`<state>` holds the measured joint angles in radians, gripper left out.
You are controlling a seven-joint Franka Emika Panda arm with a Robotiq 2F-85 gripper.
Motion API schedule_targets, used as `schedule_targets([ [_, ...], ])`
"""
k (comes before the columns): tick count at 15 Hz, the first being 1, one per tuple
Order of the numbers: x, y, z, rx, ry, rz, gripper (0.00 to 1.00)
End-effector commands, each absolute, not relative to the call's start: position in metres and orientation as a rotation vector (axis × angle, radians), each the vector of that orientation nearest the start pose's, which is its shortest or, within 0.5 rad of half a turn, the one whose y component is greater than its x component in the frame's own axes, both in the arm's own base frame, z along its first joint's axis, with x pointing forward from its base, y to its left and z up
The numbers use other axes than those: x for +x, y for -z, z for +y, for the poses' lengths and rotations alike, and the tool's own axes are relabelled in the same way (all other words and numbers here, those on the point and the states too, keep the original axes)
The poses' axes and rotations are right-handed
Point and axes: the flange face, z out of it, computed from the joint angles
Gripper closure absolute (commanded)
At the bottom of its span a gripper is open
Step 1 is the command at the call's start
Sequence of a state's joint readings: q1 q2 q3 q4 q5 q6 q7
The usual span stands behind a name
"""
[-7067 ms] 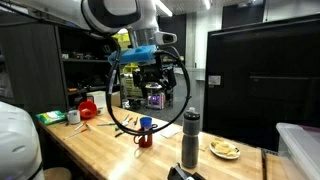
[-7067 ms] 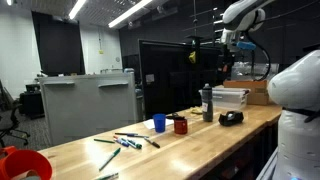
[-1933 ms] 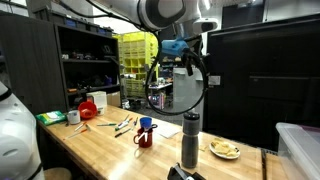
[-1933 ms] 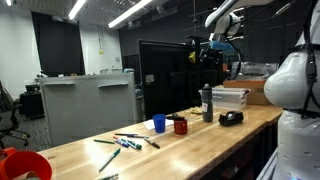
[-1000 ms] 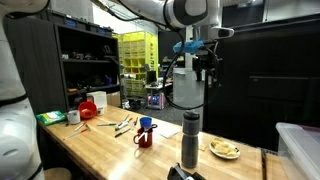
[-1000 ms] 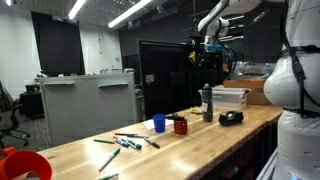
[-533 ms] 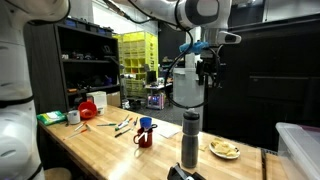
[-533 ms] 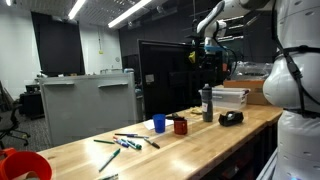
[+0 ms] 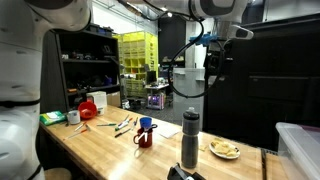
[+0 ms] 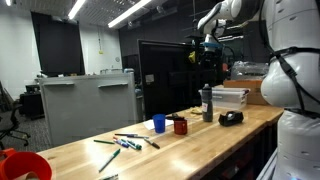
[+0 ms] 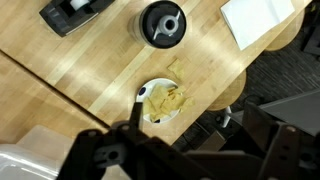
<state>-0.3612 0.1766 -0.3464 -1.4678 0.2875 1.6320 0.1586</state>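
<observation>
My gripper (image 9: 214, 76) hangs high above the wooden table (image 9: 100, 145), over the far end, holding nothing; it also shows in an exterior view (image 10: 208, 53). In the wrist view its dark fingers (image 11: 190, 160) stand apart and empty. Straight below lies a small white plate of chips (image 11: 162, 101), also seen in an exterior view (image 9: 225, 150). A tall dark bottle (image 9: 191, 135) stands beside it; the wrist view shows its cap (image 11: 162, 24).
A black tape dispenser (image 11: 75, 12) and white paper (image 11: 255, 18) lie near the bottle. A red mug (image 9: 145, 138), a blue cup (image 10: 159, 123) and loose pens (image 10: 125, 141) sit mid-table. A clear bin (image 9: 298, 148) stands at the table's end. The table edge (image 11: 215, 95) is close to the plate.
The arm has swung along the table from above the mug to above the bottle and the plate of chips, staying high. Nothing on the table has moved.
</observation>
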Motion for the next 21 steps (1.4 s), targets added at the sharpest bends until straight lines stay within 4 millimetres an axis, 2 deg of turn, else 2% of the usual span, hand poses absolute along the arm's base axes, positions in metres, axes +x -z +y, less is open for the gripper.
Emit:
schedule_targets([
  [1,0.502,-0.597,-0.378,-2.554,0.044,1.298,0.00],
  [6,0.508,-0.604,-0.399,-2.531,0.091,1.342,0.00],
  [9,0.512,-0.599,-0.408,-2.539,0.083,1.383,0.00],
  [15,0.507,-0.570,-0.402,-2.545,-0.217,1.352,0.00],
  [21,0.508,-0.552,-0.405,-2.535,-0.360,1.353,0.00],
])
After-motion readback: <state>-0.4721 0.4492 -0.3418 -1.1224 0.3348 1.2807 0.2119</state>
